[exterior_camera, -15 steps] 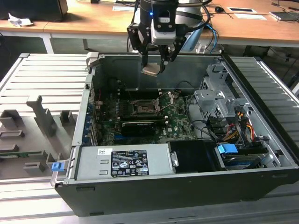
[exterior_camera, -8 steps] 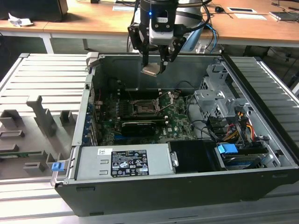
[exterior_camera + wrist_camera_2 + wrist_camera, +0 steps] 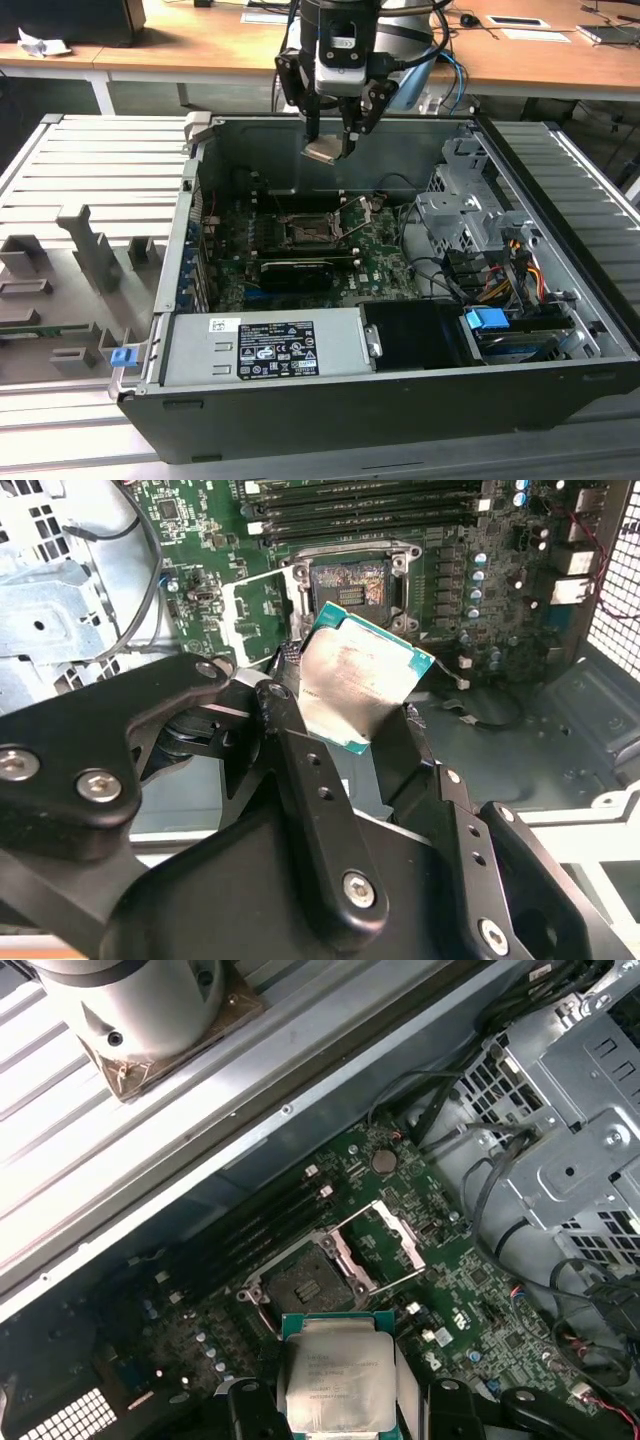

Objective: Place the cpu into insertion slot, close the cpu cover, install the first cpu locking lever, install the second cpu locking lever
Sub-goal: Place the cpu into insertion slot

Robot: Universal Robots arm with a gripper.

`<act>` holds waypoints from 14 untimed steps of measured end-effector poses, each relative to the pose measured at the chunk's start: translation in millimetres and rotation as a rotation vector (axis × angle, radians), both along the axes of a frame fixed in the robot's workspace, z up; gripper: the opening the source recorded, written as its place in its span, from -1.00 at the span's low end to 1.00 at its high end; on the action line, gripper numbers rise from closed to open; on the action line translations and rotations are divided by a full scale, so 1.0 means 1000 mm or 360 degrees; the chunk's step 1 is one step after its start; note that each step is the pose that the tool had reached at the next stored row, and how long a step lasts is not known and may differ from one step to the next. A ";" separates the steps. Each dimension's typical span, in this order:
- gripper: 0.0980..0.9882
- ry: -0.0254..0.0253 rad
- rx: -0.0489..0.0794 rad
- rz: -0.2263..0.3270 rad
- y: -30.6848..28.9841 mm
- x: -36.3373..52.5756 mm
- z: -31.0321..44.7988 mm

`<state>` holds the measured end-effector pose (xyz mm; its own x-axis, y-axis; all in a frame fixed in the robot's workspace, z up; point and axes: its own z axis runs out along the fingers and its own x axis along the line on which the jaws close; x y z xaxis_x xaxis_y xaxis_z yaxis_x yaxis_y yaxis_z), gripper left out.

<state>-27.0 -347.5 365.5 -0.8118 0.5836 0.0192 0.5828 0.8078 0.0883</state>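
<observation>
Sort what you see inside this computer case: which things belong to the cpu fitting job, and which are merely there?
Job: cpu, held in the jaws; insertion slot, empty; cpu cover, swung open.
Merely there: power supply; drive cage; blue connector; memory slots.

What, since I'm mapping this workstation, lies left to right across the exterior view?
First the grey slotted tray → insertion slot, with the cpu held in the gripper above it → silver drive cage → ribbed side panel.
</observation>
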 end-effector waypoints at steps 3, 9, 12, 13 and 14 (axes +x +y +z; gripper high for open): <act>-0.03 0.00001 0.0000 -0.0019 0.0000 0.0000 0.0000; -0.03 0.00000 0.0000 -0.0067 0.0000 0.0000 0.0000; -0.03 0.00000 0.0000 -0.0094 0.0000 0.0000 0.0000; -0.03 0.00000 0.0000 -0.0100 0.0000 0.0000 0.0000; -0.03 0.00000 0.0000 -0.0114 0.0000 0.0000 -0.0001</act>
<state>-27.0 -347.5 365.4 -0.7680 0.6401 0.0192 0.6390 0.7641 0.0883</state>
